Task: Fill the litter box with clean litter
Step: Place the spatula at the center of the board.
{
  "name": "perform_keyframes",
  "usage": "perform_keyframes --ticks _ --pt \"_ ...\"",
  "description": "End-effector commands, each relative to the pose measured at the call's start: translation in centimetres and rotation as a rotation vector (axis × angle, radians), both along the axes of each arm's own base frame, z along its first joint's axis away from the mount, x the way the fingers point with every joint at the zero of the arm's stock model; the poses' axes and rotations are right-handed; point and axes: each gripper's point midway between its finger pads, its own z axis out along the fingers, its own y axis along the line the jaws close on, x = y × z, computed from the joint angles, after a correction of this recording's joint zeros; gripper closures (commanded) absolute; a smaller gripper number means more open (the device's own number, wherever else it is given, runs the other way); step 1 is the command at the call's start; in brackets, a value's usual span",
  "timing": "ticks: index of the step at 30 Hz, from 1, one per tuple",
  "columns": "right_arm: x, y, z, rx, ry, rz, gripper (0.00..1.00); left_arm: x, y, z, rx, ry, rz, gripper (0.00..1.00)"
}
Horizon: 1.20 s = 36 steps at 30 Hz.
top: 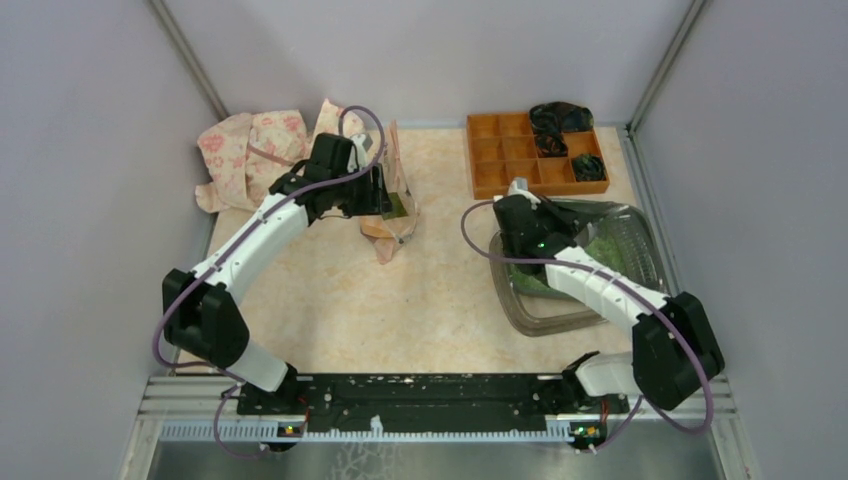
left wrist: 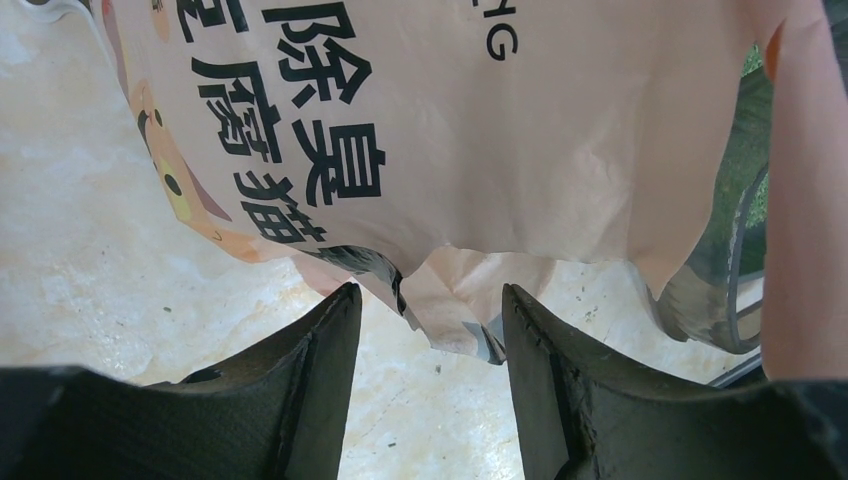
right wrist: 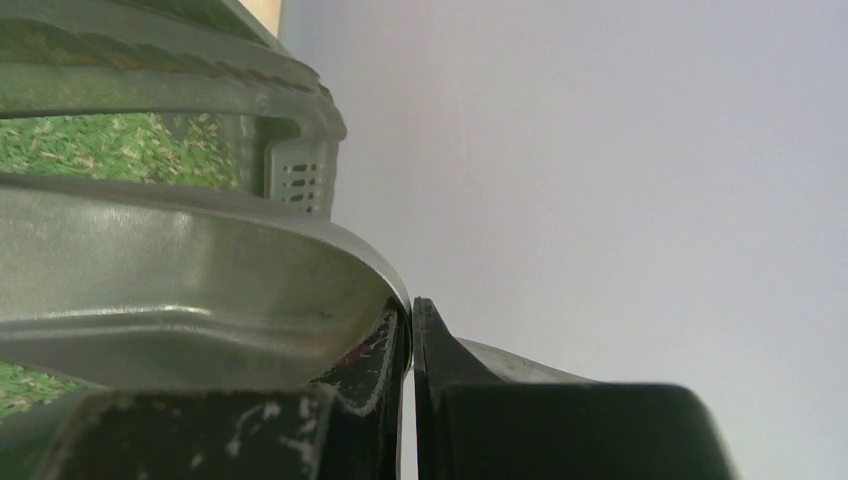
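The litter box (top: 640,250) lies at the right of the table, and the light-green clean litter (top: 605,250) covers part of its floor. My right gripper (top: 522,232) is over the box, shut on the thin edge of a grey scoop. In the right wrist view the grey scoop's edge curves into my right gripper (right wrist: 410,305), with the litter (right wrist: 120,145) behind it. The pink printed bag (top: 395,215) stands at the table's middle back. My left gripper (left wrist: 430,300) is open, with the bag's (left wrist: 450,130) lower corner hanging just above the gap between its fingers, not pinched.
An orange compartment tray (top: 500,150) with dark items sits at the back right, beyond the litter box. A floral pink cloth (top: 250,150) is bunched in the back left corner. Walls enclose the table on three sides.
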Motion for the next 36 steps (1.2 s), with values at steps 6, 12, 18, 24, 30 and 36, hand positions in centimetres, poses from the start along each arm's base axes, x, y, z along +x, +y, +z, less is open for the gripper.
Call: perform_keyframes --ticks 6,12,18,24,30,36 --pt "-1.0 4.4 7.5 0.567 -0.182 0.114 1.0 0.5 0.0 3.2 -0.028 -0.074 0.003 0.4" --pt "-2.3 14.9 5.5 0.952 -0.01 0.34 1.0 0.6 0.6 3.4 -0.007 -0.076 0.03 0.4" --pt "-4.8 25.5 -0.4 1.167 0.268 0.54 1.0 0.8 1.7 3.6 0.034 -0.08 0.067 0.39" --pt "-4.9 30.6 -7.2 1.257 0.425 0.569 1.0 0.6 2.4 3.8 0.044 -0.085 0.098 0.39" --pt "-4.5 33.5 -12.6 1.275 0.535 0.546 1.0 0.4 2.7 4.0 0.044 -0.083 0.112 0.39" --pt "-4.8 34.3 -14.2 1.263 0.611 0.508 0.82 0.4 2.9 4.1 0.052 -0.084 0.12 0.39"
